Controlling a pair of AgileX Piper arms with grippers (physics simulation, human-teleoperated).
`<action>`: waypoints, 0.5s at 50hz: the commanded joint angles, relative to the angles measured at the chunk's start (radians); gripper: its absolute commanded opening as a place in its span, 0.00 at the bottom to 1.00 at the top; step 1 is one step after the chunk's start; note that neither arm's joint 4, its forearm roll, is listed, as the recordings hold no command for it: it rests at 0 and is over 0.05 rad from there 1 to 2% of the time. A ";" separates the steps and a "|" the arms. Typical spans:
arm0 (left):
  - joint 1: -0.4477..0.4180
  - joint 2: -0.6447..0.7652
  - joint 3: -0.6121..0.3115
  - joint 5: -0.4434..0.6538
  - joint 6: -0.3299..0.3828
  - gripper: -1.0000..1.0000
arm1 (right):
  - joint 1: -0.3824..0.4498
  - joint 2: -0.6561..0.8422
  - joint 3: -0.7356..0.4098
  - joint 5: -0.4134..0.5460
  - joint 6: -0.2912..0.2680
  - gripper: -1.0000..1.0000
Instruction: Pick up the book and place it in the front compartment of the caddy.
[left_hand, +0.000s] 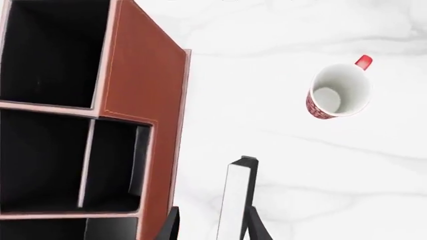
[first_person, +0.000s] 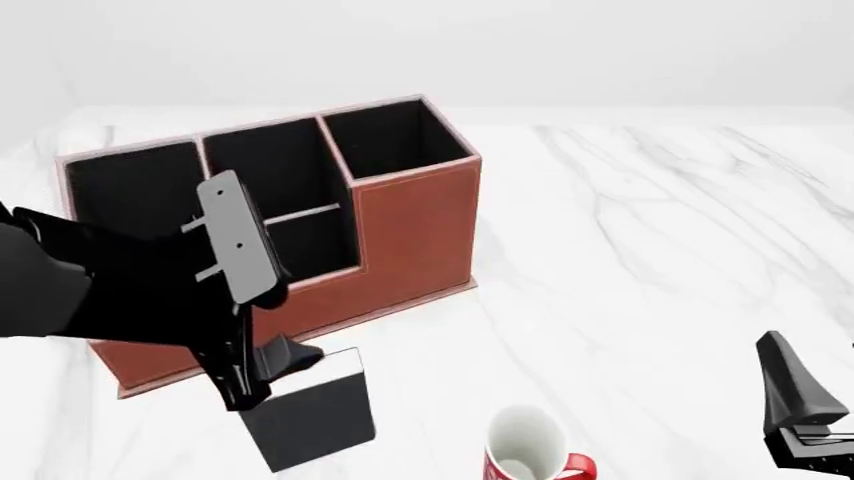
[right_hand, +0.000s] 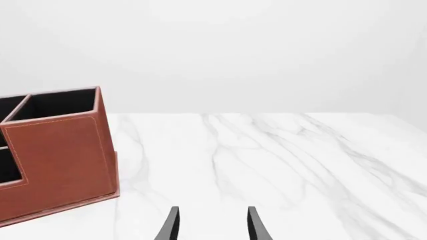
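The black book (first_person: 316, 412) with white page edges stands on edge, slightly tilted, on the table just in front of the caddy (first_person: 414, 230). In the left wrist view the book (left_hand: 235, 200) sits between my left gripper's (left_hand: 213, 222) spread fingers, close against one finger with a gap to the other. My left gripper (first_person: 267, 385) is open around the book's top corner. The caddy's reddish-brown wall (left_hand: 143, 75) is right beside the book. My right gripper (first_person: 801, 415) is open and empty at the near right; its fingers (right_hand: 172, 225) show in the right wrist view, with the caddy (right_hand: 60, 155) off to one side.
A red-and-white mug (first_person: 527, 450) stands upright at the table's near edge, right of the book; it also shows in the left wrist view (left_hand: 337, 90). The white marble table (first_person: 667, 250) stretches to the right of the caddy.
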 joint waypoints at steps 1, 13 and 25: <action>-0.006 -0.048 0.038 -0.018 -0.039 1.00 | 0.000 -0.002 0.000 0.000 -0.001 1.00; -0.012 -0.047 0.059 -0.036 -0.057 1.00 | 0.000 -0.001 0.000 0.000 -0.001 1.00; -0.015 -0.031 0.097 -0.073 -0.071 1.00 | 0.000 -0.002 0.000 0.000 -0.001 1.00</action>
